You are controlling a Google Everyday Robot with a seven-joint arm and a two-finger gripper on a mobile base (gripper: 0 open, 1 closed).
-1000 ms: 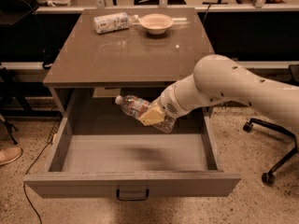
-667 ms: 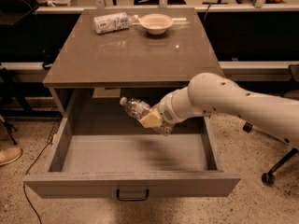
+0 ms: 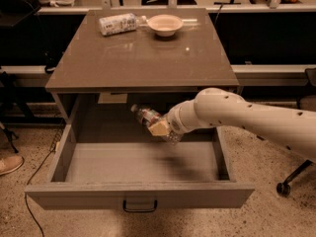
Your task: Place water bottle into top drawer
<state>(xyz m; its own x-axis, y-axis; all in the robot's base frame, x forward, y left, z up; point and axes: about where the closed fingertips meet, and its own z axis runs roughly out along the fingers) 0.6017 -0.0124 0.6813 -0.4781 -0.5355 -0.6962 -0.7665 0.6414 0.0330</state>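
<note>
Claw (image 3: 161,128), releasing water bottle (image 3: 145,116), has dipped slightly lower above top drawer (image 3: 138,194).

1. The gripper (image 3: 161,128) hangs over the open drawer (image 3: 138,194), near its back, opening round the bottle (image 3: 144,115).
2. The bottle tilts, cap up-left (clear of the drawer floor).
3. A bowl (image 3: 165,23) and second bottle (image 3: 117,23) sit on the cabinet top (image 3: 143,58).

On the desk (image 3: 143,65), far back, a white-labelled bottle (image 3: 117,23) lies on its side just beside a pale bowl (image 3: 165,24). On the speckled floor (image 3: 276,221) sit a shoe (image 3: 10,164) at left and a chair caster (image 3: 283,188) at right. The hand (image 3: 160,128) hangs below the desk's front edge.
</note>
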